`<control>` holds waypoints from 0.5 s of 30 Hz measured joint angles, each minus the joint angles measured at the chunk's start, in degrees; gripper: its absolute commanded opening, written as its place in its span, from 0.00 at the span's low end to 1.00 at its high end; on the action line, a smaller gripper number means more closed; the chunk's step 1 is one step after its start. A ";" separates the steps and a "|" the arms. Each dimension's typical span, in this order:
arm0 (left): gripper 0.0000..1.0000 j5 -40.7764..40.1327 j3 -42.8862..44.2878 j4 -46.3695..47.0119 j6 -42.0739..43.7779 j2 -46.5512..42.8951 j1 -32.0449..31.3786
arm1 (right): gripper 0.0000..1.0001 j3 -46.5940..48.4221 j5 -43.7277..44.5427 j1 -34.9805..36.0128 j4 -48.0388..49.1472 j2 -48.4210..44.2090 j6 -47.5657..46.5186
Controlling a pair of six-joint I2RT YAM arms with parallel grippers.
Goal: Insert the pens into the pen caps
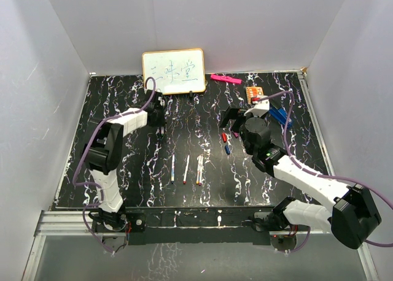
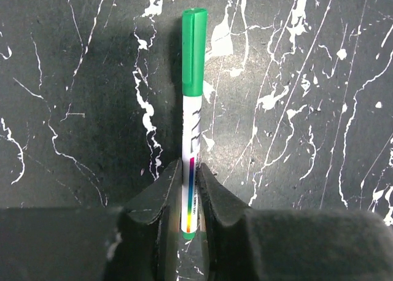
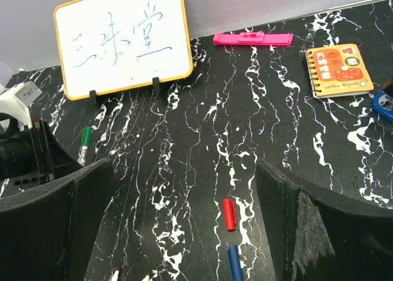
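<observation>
In the left half of the overhead view the left arm (image 1: 116, 140) reaches up the frame. The left jaws point down at the worktop (image 1: 123, 189), just below the whiteboard (image 1: 174, 71).

The left wrist view shows a green-capped pen (image 2: 191, 134) lying flat on the marbled surface. It runs up the middle of the frame with its green cap (image 2: 194, 51) at the top. The tail of its white barrel sits between the left jaws at bottom centre. They stand nearly together, tight against either side of the barrel. Whether they press on it or only flank it, I cannot tell.

At lower centre of the overhead view a row of loose pens (image 1: 186, 169) lies side by side, well apart from both pairs of jaws.

Right of centre, the right arm (image 1: 295, 173) stretches up the frame. In the right wrist view the right jaws are spread wide, one at each lower side of the frame, holding nothing. A red cap (image 3: 229, 214) and a blue cap (image 3: 234, 262) lie on the worktop between them, one below the other. They are nearer the right-hand jaw and touch neither.

In the upper right of that view lie a pink bar (image 3: 253, 38) and an orange notebook (image 3: 339, 69), well apart from the jaws.
</observation>
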 measured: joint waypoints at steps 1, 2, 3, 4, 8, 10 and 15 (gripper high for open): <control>0.21 -0.09 0.66 -0.33 0.04 0.57 0.00 | 0.98 -0.02 -0.02 0.00 -0.24 0.00 0.02; 0.24 -0.20 1.40 -0.79 0.15 1.20 0.00 | 0.98 -0.02 -0.02 0.00 -0.57 0.00 0.04; 0.28 -0.31 1.75 -1.09 0.28 1.64 0.00 | 0.98 -0.02 -0.04 0.00 -0.83 0.00 0.04; 0.30 -0.55 1.99 -1.42 0.17 1.92 0.00 | 0.98 -0.02 -0.07 0.00 -1.07 0.00 0.07; 0.41 -1.46 2.32 -2.23 -0.02 2.12 0.00 | 0.98 -0.02 -0.20 0.00 -1.25 0.02 0.15; 0.44 -1.70 2.40 -2.49 -0.11 2.12 0.00 | 0.98 -0.02 -0.17 0.00 -1.25 0.15 0.17; 0.49 -2.12 2.62 -3.06 -0.37 1.97 0.00 | 0.98 -0.02 -0.13 0.00 -1.25 1.07 0.17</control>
